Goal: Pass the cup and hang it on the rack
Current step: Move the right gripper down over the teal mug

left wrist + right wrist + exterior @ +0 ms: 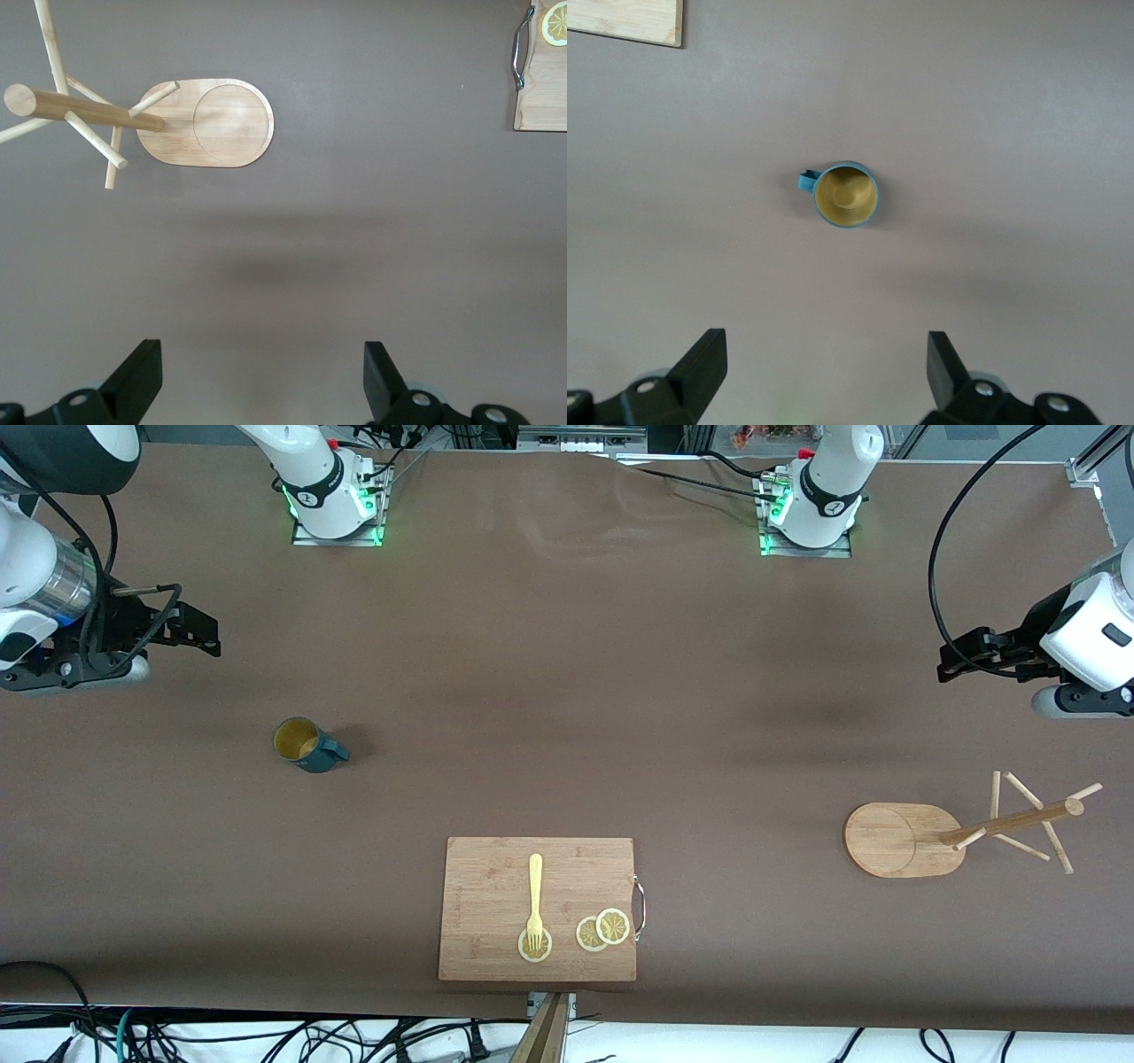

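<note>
The cup (306,746), a small dark teal mug with a yellowish inside, stands upright on the brown table toward the right arm's end. The right wrist view looks down into the cup (847,196). My right gripper (190,629) hangs open and empty over the table, apart from the cup. The rack (966,834), a light wooden mug tree with thin pegs on an oval base, stands toward the left arm's end. The rack (213,122) also shows in the left wrist view. My left gripper (961,657) hovers open and empty over bare table, apart from the rack.
A rectangular wooden cutting board (487,886) lies near the front edge at the middle, with a yellow fork (535,899) and lemon slices (603,930) on it. Its metal handle (640,906) faces the rack. Cables run along the table's front edge.
</note>
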